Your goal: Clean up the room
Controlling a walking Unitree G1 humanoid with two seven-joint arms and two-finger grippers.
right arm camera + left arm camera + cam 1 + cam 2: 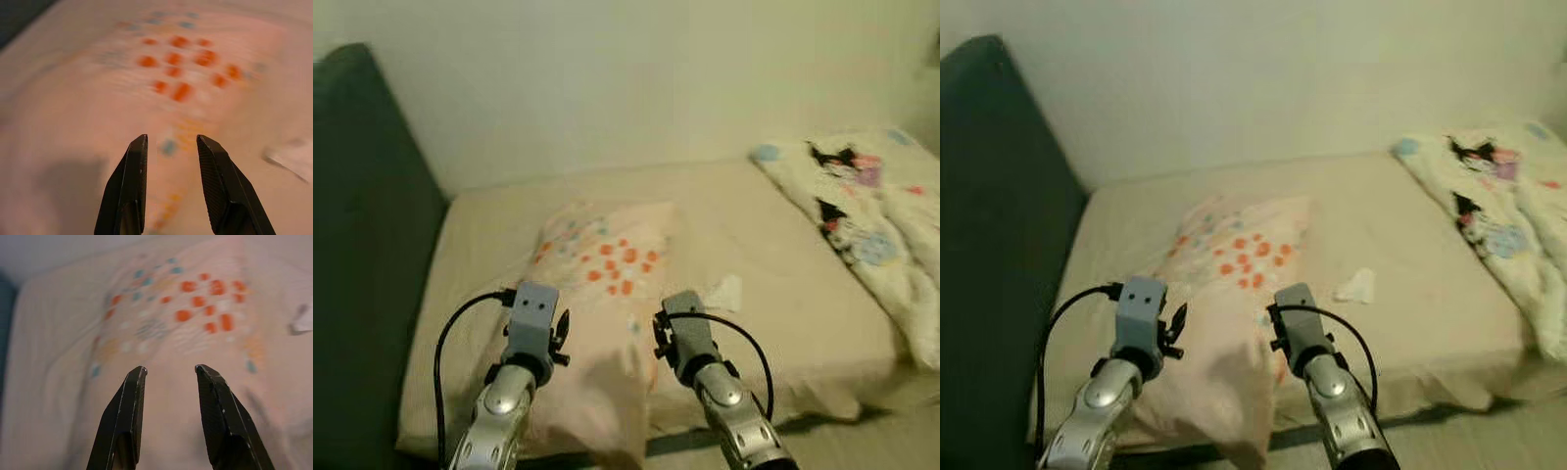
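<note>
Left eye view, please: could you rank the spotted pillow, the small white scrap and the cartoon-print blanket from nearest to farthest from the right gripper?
1. Spotted pillow, directly under the right gripper.
2. White scrap, on the mattress to its right.
3. Cartoon-print blanket, at the bed's far right.

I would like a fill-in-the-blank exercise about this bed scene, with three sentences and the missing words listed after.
1. The pillow on the bed has dots that are mostly ____ in colour.
2. Both the left gripper and the right gripper have their fingers ____, with nothing between them.
3. The small white scrap lies on the mattress between the pillow and the ____ with cartoon prints, which is bunched at the robot's right.

Missing words: orange; open; blanket
</note>
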